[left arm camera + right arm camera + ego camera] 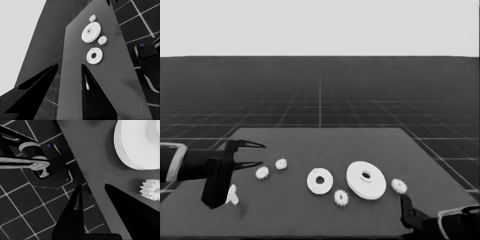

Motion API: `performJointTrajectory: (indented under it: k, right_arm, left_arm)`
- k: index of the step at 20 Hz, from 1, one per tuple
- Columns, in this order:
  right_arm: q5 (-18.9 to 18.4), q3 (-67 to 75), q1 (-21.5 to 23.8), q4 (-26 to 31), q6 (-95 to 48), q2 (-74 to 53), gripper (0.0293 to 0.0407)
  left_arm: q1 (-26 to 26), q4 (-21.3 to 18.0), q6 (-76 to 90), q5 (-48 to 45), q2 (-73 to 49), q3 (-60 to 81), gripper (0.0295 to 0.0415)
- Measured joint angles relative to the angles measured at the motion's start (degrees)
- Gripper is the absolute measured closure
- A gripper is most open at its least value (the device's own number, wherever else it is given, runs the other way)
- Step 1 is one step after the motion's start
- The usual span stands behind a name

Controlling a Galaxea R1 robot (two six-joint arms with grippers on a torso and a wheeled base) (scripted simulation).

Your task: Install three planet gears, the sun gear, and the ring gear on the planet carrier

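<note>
Waiting at frame left, the left gripper [258, 154] spreads its fingers over bare table; the smaller round part [320, 181] lies centre, gears [340, 197] scattered, nothing installed. The right gripper [96, 188] at lower right is also spread.

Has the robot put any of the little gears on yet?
Not yet. The smaller round part is bare, and the four gears lie loose around it. The larger round part sits beside it. Nothing is held: the left gripper waits open at the table's left end, the right gripper open at the near right corner. Everything is left to do.
</note>
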Motion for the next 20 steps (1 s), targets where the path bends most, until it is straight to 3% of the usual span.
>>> performJointTrajectory:
  k: [1, 2, 3, 4, 5, 6, 7, 8, 10, 14, 16, 20]
  right_arm:
    - [1.33, 3.03, -3.10, 4.33, -0.19, 0.78, 0.0407]
    - [0.77, 1.69, -1.93, 2.55, -0.11, 0.46, 0.0392]
    - [0.45, 0.90, -1.25, 1.51, -0.07, 0.26, 0.0363]
    - [0.25, 0.45, -0.86, 0.89, -0.04, 0.15, 0.0332]
    - [0.14, 0.19, -0.64, 0.54, -0.02, 0.08, 0.0320]
    - [0.08, 0.04, -0.51, 0.33, -0.01, 0.05, 0.0317]
    - [0.04, -0.04, -0.43, 0.20, -0.01, 0.03, 0.0316]
    - [0.02, -0.09, -0.38, 0.13, 0.00, 0.01, 0.0315]
    - [0.00, -0.14, -0.34, 0.06, 0.00, 0.00, 0.0315]
    - [-0.01, -0.16, -0.32, 0.03, 0.00, 0.00, 0.0315]
    - [-0.01, -0.16, -0.32, 0.03, 0.00, 0.00, 0.0315]
    - [-0.01, -0.16, -0.32, 0.03, 0.00, 0.00, 0.0315]
  left_arm:
    - [4.05, -4.20, -0.15, 2.82, -0.16, 4.08, 0.0415]
    - [2.56, -2.50, -0.09, 1.69, -0.10, 2.45, 0.0414]
    - [1.65, -1.48, -0.05, 1.02, -0.08, 1.44, 0.0396]
    - [1.12, -0.88, -0.03, 0.62, -0.06, 0.85, 0.0364]
    - [14.06, 24.67, -27.81, 19.86, 5.39, -7.77, 0.0326]
    - [17.17, 20.01, -53.01, 38.00, 15.51, -19.56, 0.0307]
    - [17.56, 8.42, -63.34, 42.78, 22.81, -32.62, 0.0311]
    - [17.93, 0.56, -66.97, 43.49, 27.22, -43.19, 0.0318]
    - [18.49, -7.13, -68.03, 44.07, 32.04, -55.96, 0.0324]
    - [18.83, -10.80, -67.21, 44.69, 35.07, -63.92, 0.0326]
    - [26.03, -6.08, -65.59, 39.55, 37.40, -69.01, 0.0326]
    - [29.27, -4.48, -64.15, 36.89, 39.31, -73.06, 0.0326]
